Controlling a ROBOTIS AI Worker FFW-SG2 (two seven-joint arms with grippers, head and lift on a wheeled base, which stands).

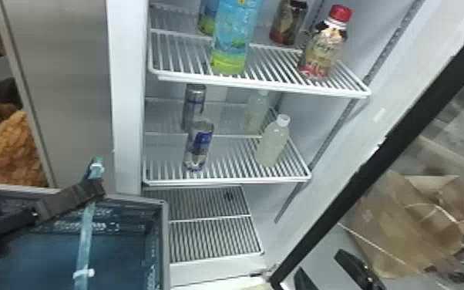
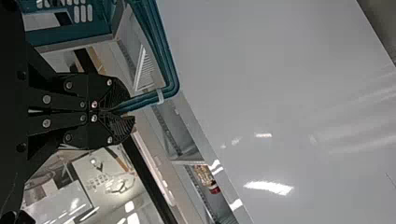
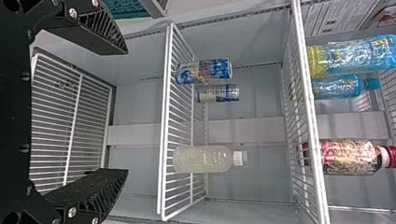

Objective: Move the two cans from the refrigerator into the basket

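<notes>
In the head view my left gripper stands at the lower left over the blue basket. The left wrist view has that gripper shut on the basket's teal handle. My right gripper is low at the right, outside the shelves and below the cans' level. Seen from its wrist, the right gripper is wide open with nothing between its fingers. Both cans stand upright on the middle wire shelf: a front can and, behind it, another can. The right wrist view has the front can just above the rear can.
A pale bottle stands right of the cans, with a similar one behind. Above, the upper shelf holds blue bottles and a red-capped bottle. The open door's black edge slants along the right, with a brown bag beyond.
</notes>
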